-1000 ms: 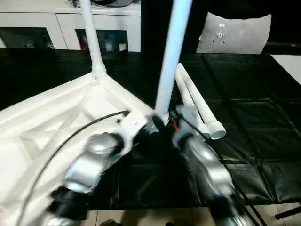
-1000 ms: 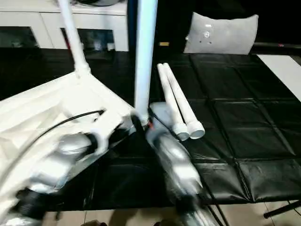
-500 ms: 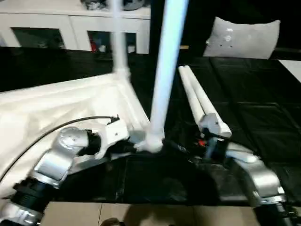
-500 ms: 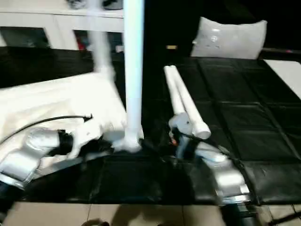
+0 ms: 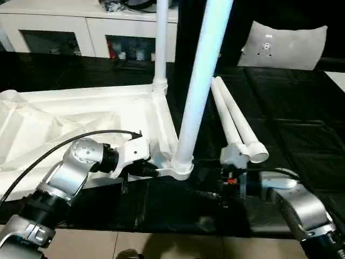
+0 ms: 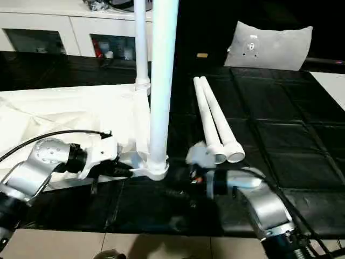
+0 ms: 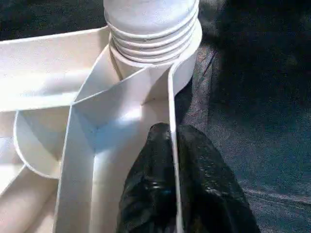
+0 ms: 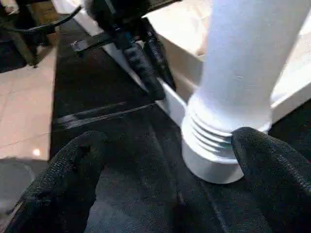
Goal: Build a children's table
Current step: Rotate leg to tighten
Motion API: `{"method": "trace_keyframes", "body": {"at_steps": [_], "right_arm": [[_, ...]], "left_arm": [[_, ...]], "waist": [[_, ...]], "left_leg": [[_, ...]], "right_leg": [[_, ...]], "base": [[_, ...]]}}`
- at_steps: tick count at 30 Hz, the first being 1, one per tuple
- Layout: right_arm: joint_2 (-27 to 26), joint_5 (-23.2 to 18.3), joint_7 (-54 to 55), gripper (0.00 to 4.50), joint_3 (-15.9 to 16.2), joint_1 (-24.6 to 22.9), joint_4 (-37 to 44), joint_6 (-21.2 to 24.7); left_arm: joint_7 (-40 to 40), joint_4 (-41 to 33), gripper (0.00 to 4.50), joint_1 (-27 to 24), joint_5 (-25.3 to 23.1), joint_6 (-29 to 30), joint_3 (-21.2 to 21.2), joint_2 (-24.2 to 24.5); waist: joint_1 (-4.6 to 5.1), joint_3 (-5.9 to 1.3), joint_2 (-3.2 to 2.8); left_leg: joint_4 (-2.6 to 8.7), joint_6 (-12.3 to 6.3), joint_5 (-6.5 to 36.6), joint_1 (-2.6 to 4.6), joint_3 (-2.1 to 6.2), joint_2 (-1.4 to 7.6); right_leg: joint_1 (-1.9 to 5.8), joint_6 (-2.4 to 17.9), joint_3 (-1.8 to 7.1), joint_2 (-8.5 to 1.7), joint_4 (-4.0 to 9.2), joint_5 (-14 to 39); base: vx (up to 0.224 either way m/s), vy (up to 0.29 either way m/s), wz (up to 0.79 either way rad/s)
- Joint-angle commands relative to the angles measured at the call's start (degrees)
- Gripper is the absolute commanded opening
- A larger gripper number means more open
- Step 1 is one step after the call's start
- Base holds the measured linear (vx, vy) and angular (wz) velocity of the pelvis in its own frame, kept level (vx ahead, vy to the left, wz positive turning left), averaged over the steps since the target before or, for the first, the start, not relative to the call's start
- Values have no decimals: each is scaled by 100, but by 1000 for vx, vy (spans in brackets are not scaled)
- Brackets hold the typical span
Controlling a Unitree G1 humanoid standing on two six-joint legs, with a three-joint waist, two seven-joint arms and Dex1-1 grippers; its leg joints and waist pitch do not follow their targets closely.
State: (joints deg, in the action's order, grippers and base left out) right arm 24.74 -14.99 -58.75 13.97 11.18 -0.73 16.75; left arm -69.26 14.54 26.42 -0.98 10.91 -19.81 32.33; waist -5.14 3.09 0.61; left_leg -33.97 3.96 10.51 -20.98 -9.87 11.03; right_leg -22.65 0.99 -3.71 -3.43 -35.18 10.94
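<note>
The children's table top point(image 5: 81, 118) lies upside down on the black mat, ribs up. Two white legs stand upright in its corner sockets, a far leg point(image 5: 160, 48) and a near leg point(image 5: 200, 81). The near leg's threaded base point(image 8: 218, 131) sits in the socket. My left gripper point(image 7: 171, 133) is shut on the thin rim wall just beside that socket, one black finger on each side. My right gripper point(image 8: 170, 145) stands wide open a short way from the near leg's base, touching nothing. Two loose legs point(image 5: 234, 121) lie side by side on the mat to the right.
A white cabinet with glass doors point(image 5: 70, 32) runs along the back, and a grey cushion point(image 5: 283, 46) leans at the back right. The black mat point(image 5: 291, 118) ends near me at a tiled floor point(image 5: 161, 245). A black cable point(image 5: 54, 154) arcs over my left forearm.
My right gripper has come off the near leg's base, opened wide and drawn back to the right. The left gripper stays at the rim. The head camera has shifted.
</note>
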Motion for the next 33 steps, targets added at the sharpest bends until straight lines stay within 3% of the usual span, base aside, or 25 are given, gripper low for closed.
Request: {"method": "trace_keyframes", "body": {"at_steps": [1, 2, 11, 18, 27, 30, 33], "right_arm": [[11, 76, 55, 450, -17, 92, -20, -81], [-1, 71, 85, 450, -29, 93, -17, -80], [3, 77, 126, 450, -19, 21, 21, -106], [14, 79, 147, 450, -21, 82, -31, -160], [-96, 191, 269, 450, -101, 420, -422, -350], [-116, 214, 161, 450, -56, 615, -606, -423], [-96, 222, 1, 450, 17, 680, -658, -476]], "left_arm": [[48, 23, 65, 47, -72, -8, -58, 23], [115, 20, 82, 43, -89, 3, -40, 17], [162, 100, 98, -3, 90, 111, 94, -82], [163, 269, 29, 2, -52, 37, -37, -16], [-247, 133, 9, -36, 148, -170, -66, 83], [-569, -49, 9, -103, 339, -241, -108, 121], [-705, -104, 9, -120, 348, -311, -170, 167]], "waist": [[7, -349, -34], [13, -351, 1], [6, -364, -17], [9, -349, -14], [15, -355, -21], [19, -370, -5], [-1, -382, -36]], "left_leg": [[426, -32, 1303, 70, 83, 230], [422, -50, 1268, 64, 77, 227], [397, -125, 1077, 57, 63, 223], [404, -100, 1225, 68, 66, 219], [402, -78, 1176, 66, 68, 215], [398, -82, 1064, 65, 63, 227], [387, -131, 970, 84, 49, 231]], "right_leg": [[246, 922, 300, -460, 468, 1614], [253, 947, 299, -457, 461, 1521], [260, 1065, 298, -455, 421, 1176], [255, 966, 299, -459, 463, 1501], [244, 979, 295, -465, 460, 1549], [251, 1055, 299, -453, 413, 1227], [247, 1192, 301, -439, 372, 871]], "base": [[0, 0, 0], [0, 0, 0], [0, 0, 0], [0, 0, 0], [0, 0, 0], [0, 0, 0], [0, 0, 0]]}}
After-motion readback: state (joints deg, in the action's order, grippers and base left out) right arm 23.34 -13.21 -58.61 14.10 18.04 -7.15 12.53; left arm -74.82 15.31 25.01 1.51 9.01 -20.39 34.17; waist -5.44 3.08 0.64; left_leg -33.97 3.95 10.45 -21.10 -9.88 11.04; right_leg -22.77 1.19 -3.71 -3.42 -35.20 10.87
